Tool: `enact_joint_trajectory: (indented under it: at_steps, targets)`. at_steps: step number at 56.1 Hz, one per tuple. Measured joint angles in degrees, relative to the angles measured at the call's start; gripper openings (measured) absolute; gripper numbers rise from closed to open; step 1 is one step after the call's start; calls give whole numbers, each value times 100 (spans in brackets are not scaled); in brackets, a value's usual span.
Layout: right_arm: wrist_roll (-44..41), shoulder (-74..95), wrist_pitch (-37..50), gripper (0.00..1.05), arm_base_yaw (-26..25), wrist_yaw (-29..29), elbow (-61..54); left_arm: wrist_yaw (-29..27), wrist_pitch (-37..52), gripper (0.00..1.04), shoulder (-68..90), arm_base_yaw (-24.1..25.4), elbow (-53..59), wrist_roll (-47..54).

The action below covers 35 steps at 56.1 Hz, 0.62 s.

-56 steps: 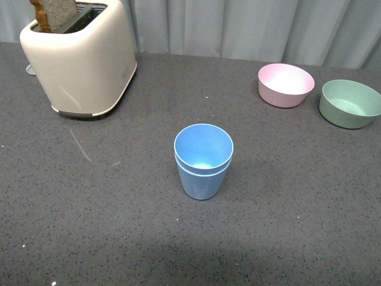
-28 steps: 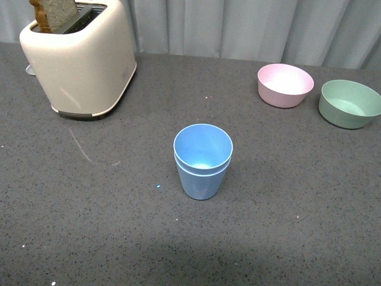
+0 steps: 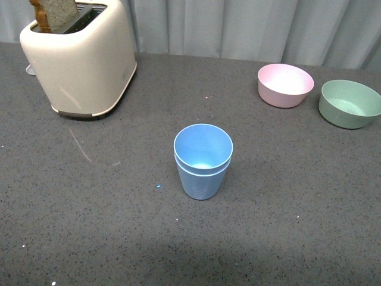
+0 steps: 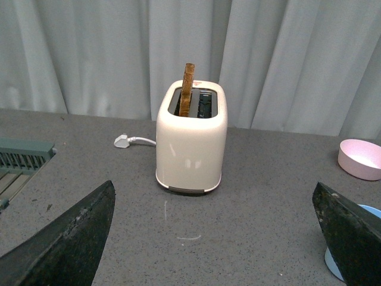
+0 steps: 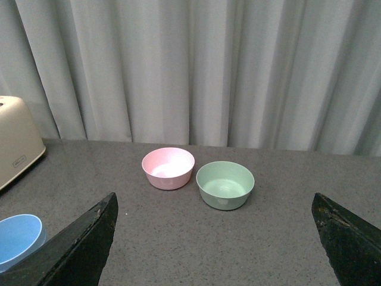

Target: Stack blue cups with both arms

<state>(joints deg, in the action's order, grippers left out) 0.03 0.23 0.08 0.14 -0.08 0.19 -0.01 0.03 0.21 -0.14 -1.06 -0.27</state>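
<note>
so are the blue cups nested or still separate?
Nested: blue cups stand upright as one stack, two rims showing, one just above the other.

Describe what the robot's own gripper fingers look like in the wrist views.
Only the fingertips show. The left gripper has two black, wedge-shaped fingers with a matte, slightly scuffed surface. The right gripper has the same black tapered fingers. No cables, markings or arm links are visible.

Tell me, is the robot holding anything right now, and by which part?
Nothing is held. Both grippers, left and right, are wide open with empty space between their fingers, and the blue cups stand nested on the table, untouched.
</note>
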Motion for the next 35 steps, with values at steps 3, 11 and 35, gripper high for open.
enact_joint_trajectory:
  at_steps: [3, 11, 35]
  targets:
    - [-2, 0, 0, 95, 0, 0, 0, 0, 0, 98, 0, 0, 0, 0]
    - [-2, 0, 0, 95, 0, 0, 2, 0, 0, 98, 0, 0, 0, 0]
    - [-2, 0, 0, 95, 0, 2, 0, 0, 0, 98, 0, 0, 0, 0]
